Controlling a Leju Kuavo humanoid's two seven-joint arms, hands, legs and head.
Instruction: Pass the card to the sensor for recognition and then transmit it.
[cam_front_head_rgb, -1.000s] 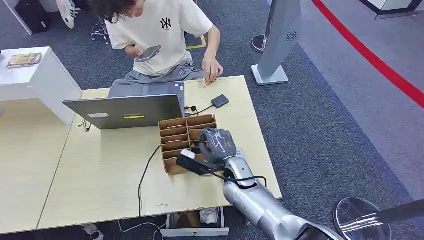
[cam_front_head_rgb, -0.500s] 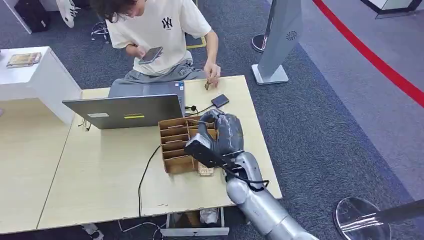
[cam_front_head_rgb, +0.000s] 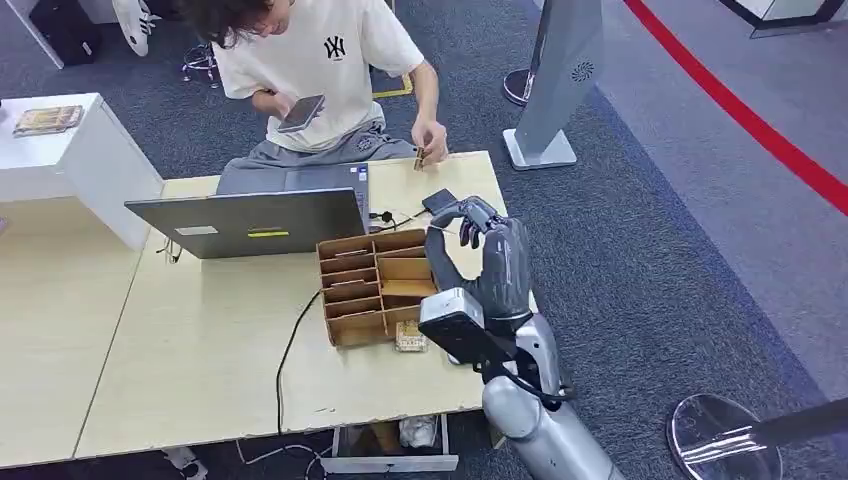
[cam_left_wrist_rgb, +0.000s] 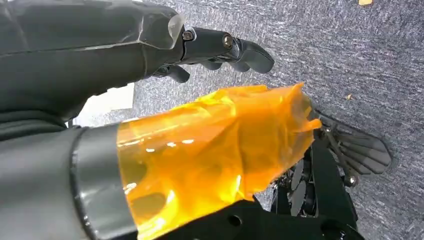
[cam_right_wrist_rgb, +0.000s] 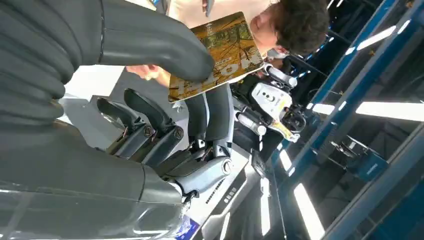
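My right hand (cam_front_head_rgb: 489, 262) is raised above the table's right side, fingers pointing up, just on the near side of the small dark sensor (cam_front_head_rgb: 439, 201). In the right wrist view that right hand (cam_right_wrist_rgb: 150, 100) pinches a card (cam_right_wrist_rgb: 218, 54) with a yellow-brown picture between thumb and fingers. My left hand (cam_left_wrist_rgb: 150, 65) hangs over grey carpet, fingers stretched out and holding nothing, its thumb wrapped in orange film (cam_left_wrist_rgb: 210, 145).
A cardboard divider box (cam_front_head_rgb: 372, 285) stands mid-table, with another card (cam_front_head_rgb: 410, 337) lying at its near corner. An open laptop (cam_front_head_rgb: 250, 222) is behind it. A seated person (cam_front_head_rgb: 320, 60) holds a phone and touches a small card (cam_front_head_rgb: 421, 157) at the far edge.
My right hand rose from the right side of the divider box and swung right and away towards the sensor, carrying the card. The person's hand shifted slightly at the table's far edge.
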